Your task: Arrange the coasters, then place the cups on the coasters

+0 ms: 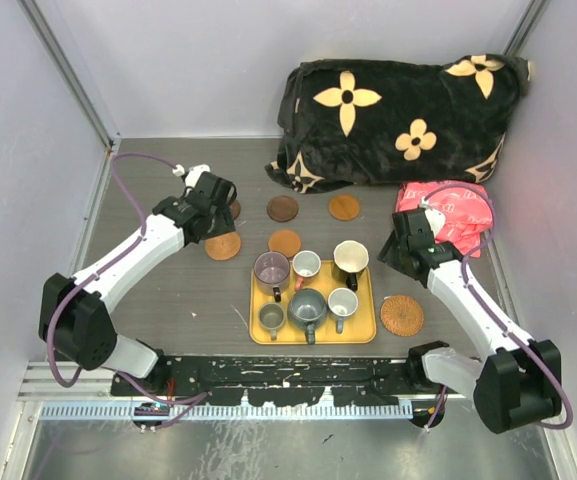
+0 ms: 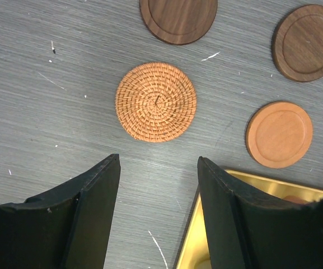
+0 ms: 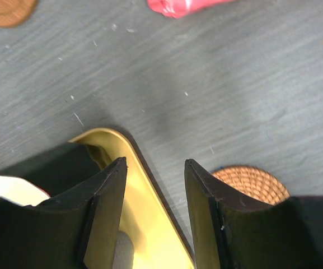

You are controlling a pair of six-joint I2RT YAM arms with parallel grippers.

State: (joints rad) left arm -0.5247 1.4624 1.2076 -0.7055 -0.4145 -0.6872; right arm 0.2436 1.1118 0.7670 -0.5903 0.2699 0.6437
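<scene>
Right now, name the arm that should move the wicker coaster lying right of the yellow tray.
Right. The right tool hangs open and empty close to that wicker coaster, which shows next to its finger. The left tool is across the yellow tray, near a second wicker coaster.

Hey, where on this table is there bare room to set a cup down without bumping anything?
The widest bare patch is the tabletop left of the yellow tray, bordered by the left arm and the wicker coaster. Crowded: the tray, packed with cups, and the coasters between it and the blanket.
</scene>
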